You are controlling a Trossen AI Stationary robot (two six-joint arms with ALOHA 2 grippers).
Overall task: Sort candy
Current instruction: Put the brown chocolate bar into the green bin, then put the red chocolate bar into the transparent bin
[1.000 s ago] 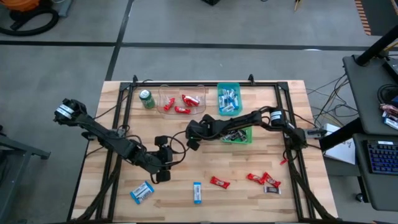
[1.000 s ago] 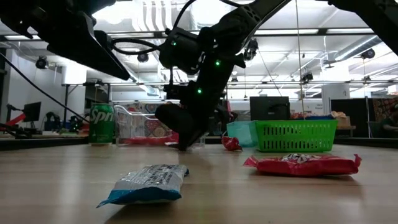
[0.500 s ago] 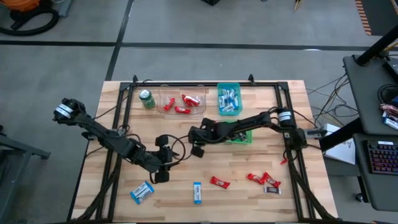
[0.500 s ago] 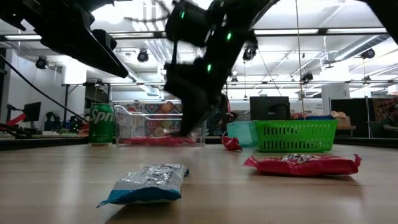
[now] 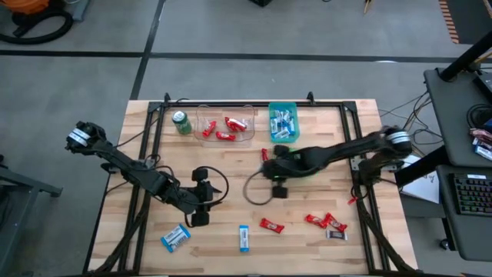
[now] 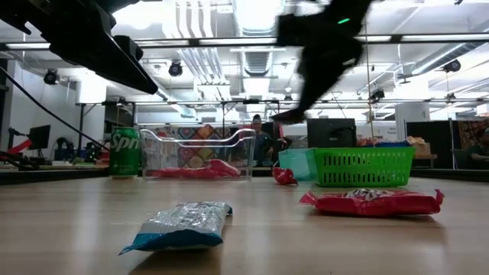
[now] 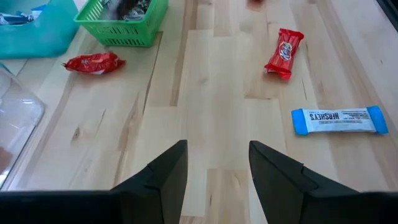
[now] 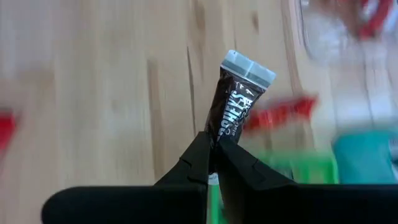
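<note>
The right claw (image 8: pixel 212 163) is pressed together on one end of a dark brown bar (image 8: pixel 237 101), which sticks out straight ahead of the fingertips with its long axis in line with the fingers and its crimped silver end farthest from them. Only the right wrist view shows this grip. From above, the right claw (image 5: pixel 267 163) is just a dark mass over the middle of the counter (image 5: pixel 361 123), with the green basket (image 5: pixel 304 168) mostly hidden under the arm. The low view shows that arm blurred and raised well above the boards.

The left claw (image 7: pixel 216 163) is spread, nothing between its fingers, held well above bare wood. Its wrist view shows what lies ahead of it: a blue-and-white bar (image 7: pixel 339 120) lying crosswise, a red bar (image 7: pixel 284 53) beyond it pointing away at a slight slant, another red bar (image 7: pixel 93 63) near the green basket (image 7: pixel 122 26), and a corner of the teal bin (image 7: pixel 38 36). From above, the left claw (image 5: pixel 201 201) sits left of centre.

The high view alone gives the whole spread. A blue-and-white bar (image 5: pixel 175 238) lies slanted near the front edge. A second one (image 5: pixel 244 238) points front to back. To the right are a red bar (image 5: pixel 270 225) and a small cluster of bars (image 5: pixel 327 224). At the back stand a green can (image 5: pixel 181 122), a clear tray (image 5: pixel 207 115) holding red bars and the teal bin (image 5: pixel 270 109) holding blue-and-white ones.
</note>
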